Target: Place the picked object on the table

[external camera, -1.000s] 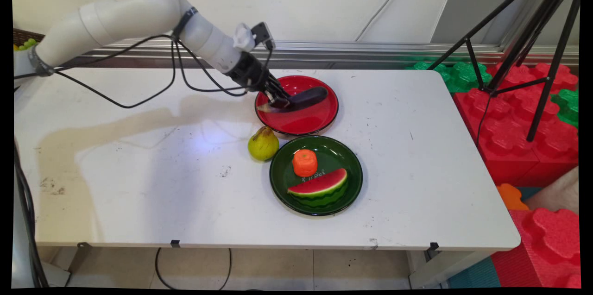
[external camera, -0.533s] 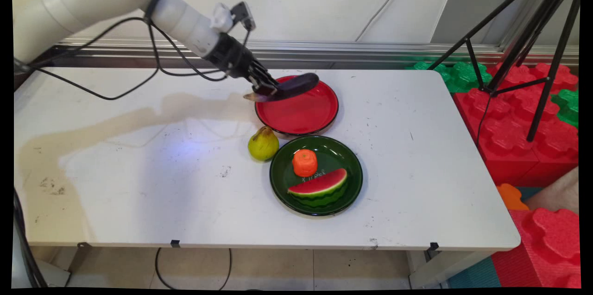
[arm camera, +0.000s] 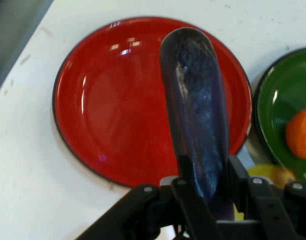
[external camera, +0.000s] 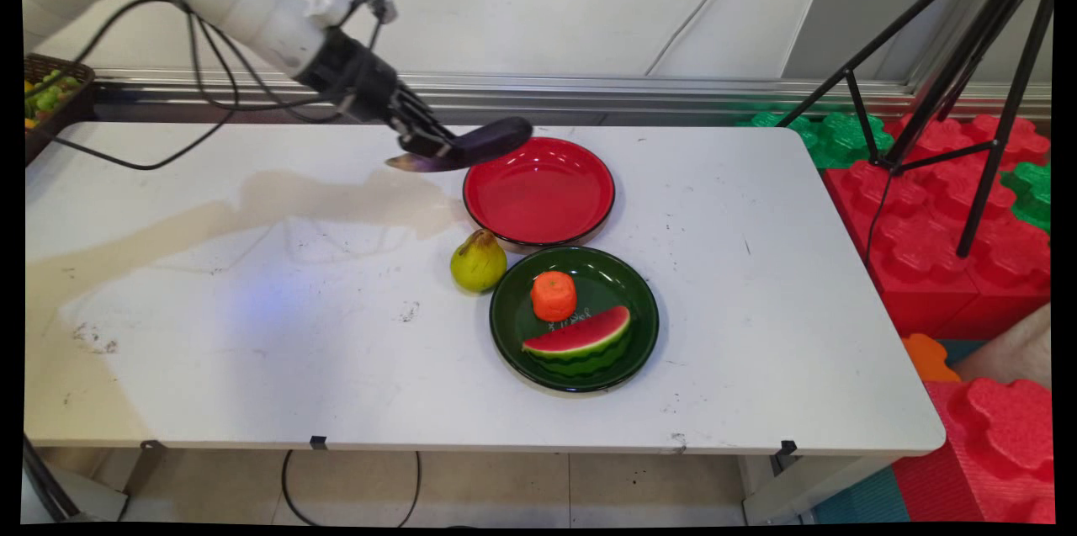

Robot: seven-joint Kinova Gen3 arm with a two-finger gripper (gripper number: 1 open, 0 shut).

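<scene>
Pincer [external camera: 431,151] above scuffed white table [external camera: 252,334]

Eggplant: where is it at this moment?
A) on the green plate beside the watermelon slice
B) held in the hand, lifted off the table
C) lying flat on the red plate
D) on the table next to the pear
B: the hand grips the eggplant in the air, off the red plate.

I see a dark purple glossy eggplant [external camera: 471,147], clamped between my claw's [external camera: 431,151] fingers, lying near level, lifted above the table, rounded end sticking out beyond them
</scene>
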